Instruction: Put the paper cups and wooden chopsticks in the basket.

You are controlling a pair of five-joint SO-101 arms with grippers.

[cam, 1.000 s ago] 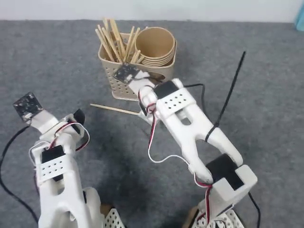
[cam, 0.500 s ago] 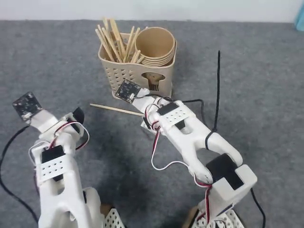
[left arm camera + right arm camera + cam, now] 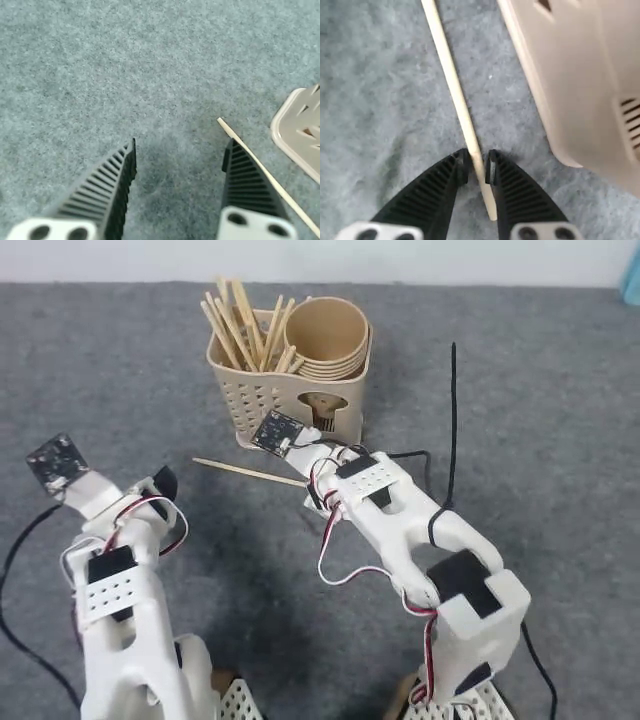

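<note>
Your left arm [image 3: 112,585] is sitting folded at the near left in the high view, with its wrist angling forward and down. Your left gripper [image 3: 181,145] is pointing downward, and its two ribbed jaws are standing spread wide apart. Your right arm [image 3: 405,525] is stretching forward from the near right and leaning in toward the middle, with the forearm lying low and the wrist tipping down. Your right gripper [image 3: 477,161] is also pointing downward. Its fingers [image 3: 445,182] are pinching in from both sides on a chopstick [image 3: 447,65] close to one end, drawn nearly together.
</note>
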